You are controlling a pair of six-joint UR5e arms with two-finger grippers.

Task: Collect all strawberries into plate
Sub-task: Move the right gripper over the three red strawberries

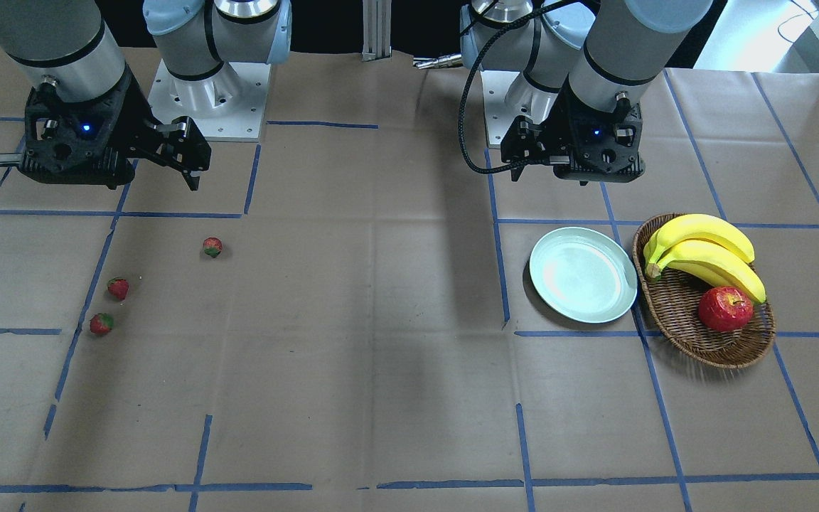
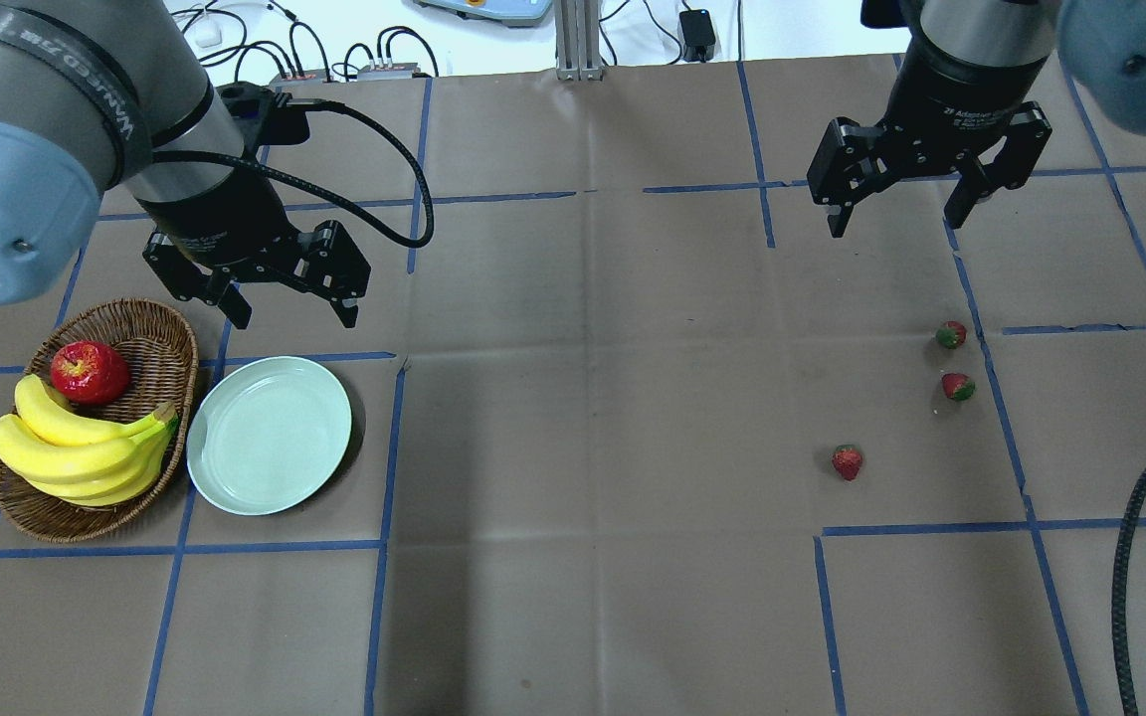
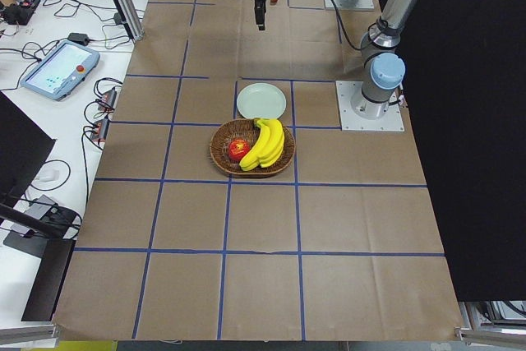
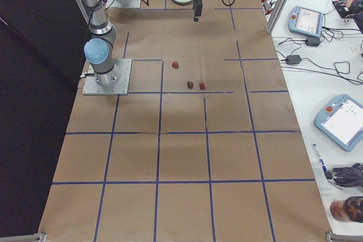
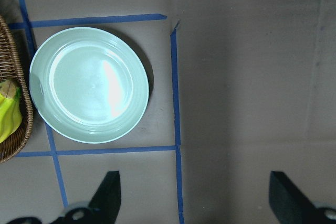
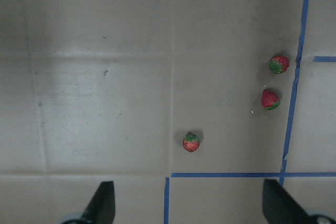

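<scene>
Basket (image 2: 163, 343) is holding bananas (image 2: 76, 452) and apple (image 2: 89, 372), plate (image 2: 269, 435) sitting at its three o'clock, strawberries (image 2: 848, 462) lying on bench (image 2: 593, 398), left hand (image 2: 294, 320) and right hand (image 2: 896, 226) gaping wide.

Left gripper (image 2: 294, 316), right gripper (image 2: 898, 225): both raised, jaws apart.

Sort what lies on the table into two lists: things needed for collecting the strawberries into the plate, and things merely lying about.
Needed:
- three strawberries, loose on the paper
- the empty mint-green plate

Lying about:
- wicker basket
- bananas and red apple inside it
</scene>
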